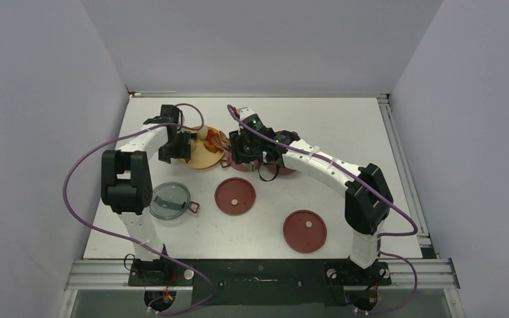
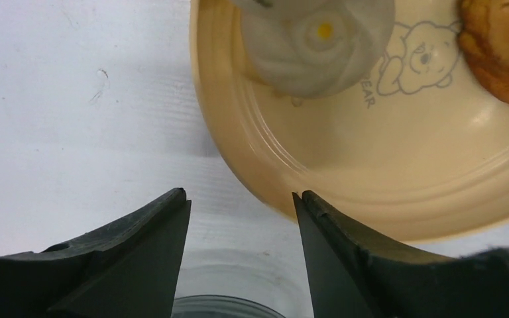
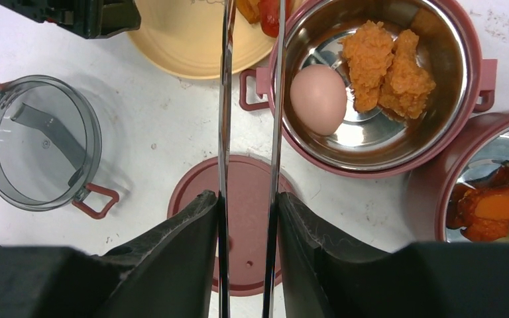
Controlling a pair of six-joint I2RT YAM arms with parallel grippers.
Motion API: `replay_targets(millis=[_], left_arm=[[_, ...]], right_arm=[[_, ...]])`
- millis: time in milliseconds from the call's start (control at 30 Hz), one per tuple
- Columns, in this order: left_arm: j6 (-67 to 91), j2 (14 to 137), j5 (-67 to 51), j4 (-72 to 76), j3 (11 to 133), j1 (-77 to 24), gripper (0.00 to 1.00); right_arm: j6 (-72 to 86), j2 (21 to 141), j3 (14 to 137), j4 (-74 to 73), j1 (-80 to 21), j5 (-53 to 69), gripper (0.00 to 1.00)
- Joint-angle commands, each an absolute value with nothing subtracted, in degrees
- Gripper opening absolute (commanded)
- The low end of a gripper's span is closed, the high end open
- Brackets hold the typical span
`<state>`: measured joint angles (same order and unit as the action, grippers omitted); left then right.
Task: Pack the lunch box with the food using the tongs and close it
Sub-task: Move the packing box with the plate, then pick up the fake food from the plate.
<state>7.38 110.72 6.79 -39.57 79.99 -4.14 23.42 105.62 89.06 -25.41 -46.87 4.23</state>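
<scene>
**While the tongs aim at the plate, the next piece lies straight ahead**

Because the right gripper [image 3: 246,197] is clamped on the long thin silver metal tongs [image 3: 225,99], squeezing both arms nearly parallel, their long axis runs straight out ahead of its fingers toward the shallow yellow-orange plate [image 3: 185,46]. The tips pass out of the wrist view there, beside a red and an orange piece [image 3: 265,13] on the plate. This arm looks like the one placed to pick. The move seems to call for a short push forward, then a swing to the hand's right.

On that right side, just beside the tongs, sits a round maroon container with a steel inside [image 3: 364,169]. It holds a pale egg [image 3: 318,99] and two orange crumbed pieces [image 3: 388,66]. Further right, a second maroon container [image 3: 431,192] holds red-orange pieces [image 3: 490,205]. Under the fingers lies a flat maroon disc lid [image 3: 248,175], and off to the left is the grey translucent lid [image 3: 40,142].

The left gripper [image 2: 240,194] hangs with jaws parted and nothing between them, the plate's rim just ahead of it. Further ahead on the plate lie a whitish round bun-like piece [image 2: 318,40] and a brown fried piece [image 2: 497,59].
</scene>
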Motion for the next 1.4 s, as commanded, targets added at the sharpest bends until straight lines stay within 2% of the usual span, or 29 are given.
replay_targets(millis=[0, 233, 400, 700, 1367], left_arm=[[8.54, 102.64, 4.19, -40.71, 80.79, -4.48, 0.63], [10.32, 93.84, 2.0, -37.12, 79.26, -4.41, 0.86], [12.5, 87.21, 3.63, -33.39, 76.79, -4.33, 0.94], [15.29, 78.33, 2.95, -27.11, 72.47, -2.75, 0.97], [16.28, 78.57, -1.57, -27.15, 72.9, -1.94, 0.97]], right_arm=[[25.29, 105.4, 95.42, -27.8, -47.77, 0.73, 0.35], [25.3, 109.93, 101.96, -33.78, -49.48, -5.14, 0.34], [25.5, 112.66, 105.68, -37.58, -50.7, -8.11, 0.33], [25.83, 117.02, 112.25, -41.64, -52.26, -10.3, 0.32], [25.63, 123.14, 117.84, -44.84, -52.76, -11.06, 0.34]])
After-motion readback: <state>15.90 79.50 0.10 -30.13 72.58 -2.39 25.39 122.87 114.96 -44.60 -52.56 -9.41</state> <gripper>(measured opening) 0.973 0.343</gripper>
